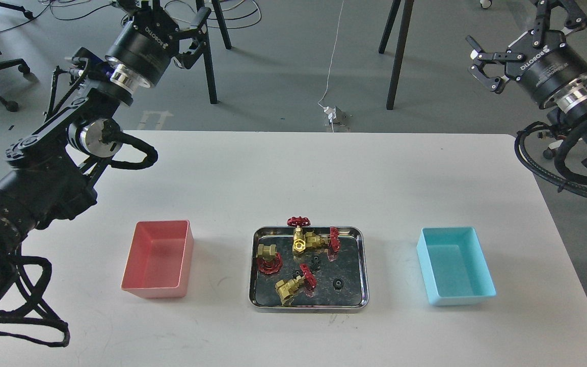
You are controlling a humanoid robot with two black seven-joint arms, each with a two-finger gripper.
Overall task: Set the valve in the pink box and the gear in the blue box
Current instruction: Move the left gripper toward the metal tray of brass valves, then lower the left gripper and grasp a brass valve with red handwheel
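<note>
Several brass valves with red handwheels lie in a shiny steel tray (363,265) at the table's front middle; one valve (301,240) is at the back, one (269,255) on the left and one (292,286) at the front. Small black gears lie among them, one gear (339,283) apart at the right and another (315,263) mid-tray. The empty pink box (157,259) stands left of the tray. The empty blue box (454,266) stands right of it. My left gripper (171,18) is open and empty, high at the far left. My right gripper (520,33) is open and empty, high at the far right.
The white table (293,173) carries only the tray and the two boxes. Beyond its far edge are chair and stand legs (399,56), cables and a small socket block (334,114) on the grey floor.
</note>
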